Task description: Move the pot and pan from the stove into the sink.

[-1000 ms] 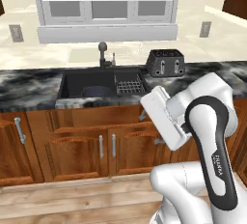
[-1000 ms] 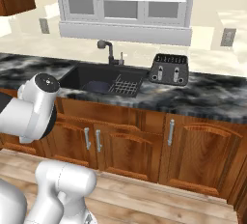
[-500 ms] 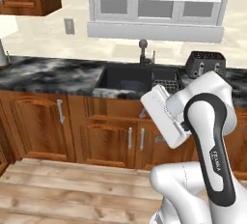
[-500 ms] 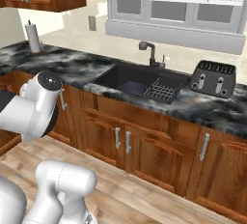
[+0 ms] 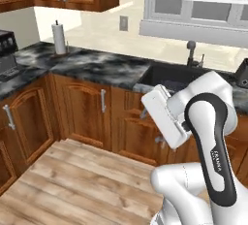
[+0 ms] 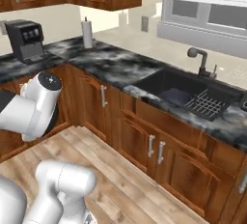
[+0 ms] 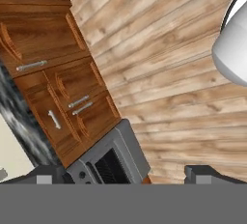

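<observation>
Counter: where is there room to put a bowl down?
The long marbled counter is bare between the paper towel roll and the sink. Left of the roll there is a smaller gap before the coffee machine. The sink's right side is crowded by a ribbed rack; the faucet stands behind it.

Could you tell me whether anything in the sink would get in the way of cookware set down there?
A ribbed rack fills the right part of the sink; a dim bluish shape lies beside it. The left part looks free.
</observation>
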Tool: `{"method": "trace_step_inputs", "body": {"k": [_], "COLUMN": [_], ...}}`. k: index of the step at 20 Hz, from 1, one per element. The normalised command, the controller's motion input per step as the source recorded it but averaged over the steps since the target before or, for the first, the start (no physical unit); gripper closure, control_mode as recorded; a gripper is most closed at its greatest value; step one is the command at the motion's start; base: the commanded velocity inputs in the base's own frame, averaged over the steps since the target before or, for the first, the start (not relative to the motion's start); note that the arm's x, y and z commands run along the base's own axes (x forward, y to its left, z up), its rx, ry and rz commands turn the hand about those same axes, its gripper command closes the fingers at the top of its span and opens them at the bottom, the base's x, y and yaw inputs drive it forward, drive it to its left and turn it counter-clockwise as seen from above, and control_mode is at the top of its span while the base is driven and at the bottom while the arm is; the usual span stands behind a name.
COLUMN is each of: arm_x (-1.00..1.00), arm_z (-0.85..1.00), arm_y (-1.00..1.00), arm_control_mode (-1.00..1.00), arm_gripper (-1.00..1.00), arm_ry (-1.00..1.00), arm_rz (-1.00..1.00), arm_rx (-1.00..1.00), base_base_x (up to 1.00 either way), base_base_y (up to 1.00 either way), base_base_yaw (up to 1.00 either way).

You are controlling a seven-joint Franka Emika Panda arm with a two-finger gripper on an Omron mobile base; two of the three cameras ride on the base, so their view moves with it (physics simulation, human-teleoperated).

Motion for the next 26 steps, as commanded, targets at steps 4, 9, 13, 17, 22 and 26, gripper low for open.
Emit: {"method": "trace_step_inputs", "body": {"k": [4, 9, 13, 17, 22, 26], "arm_x": [0.0, 0.0, 0.0, 0.0, 0.0, 0.0], "arm_z": [0.0, 0.0, 0.0, 0.0, 0.0, 0.0], "arm_y": [0.0, 0.0, 0.0, 0.0, 0.0, 0.0], "arm_control_mode": [1.0, 1.0, 1.0, 1.0, 1.0, 1.0], "arm_gripper": [-1.0, -1.0, -1.0, -1.0, -1.0, -1.0], "arm_ry": [0.0, 0.0, 0.0, 0.0, 0.0, 0.0], "arm_rz": [0.0, 0.0, 0.0, 0.0, 0.0, 0.0], "arm_rx": [0.0, 0.0, 0.0, 0.0, 0.0, 0.0], "base_base_x": [-0.11, -0.11, -0.12, -0.15, -0.21, -0.26], "base_base_y": [0.0, 0.0, 0.0, 0.0, 0.0, 0.0], "base_base_yaw": [0.5, 0.49, 0.49, 0.48, 0.47, 0.44]}}
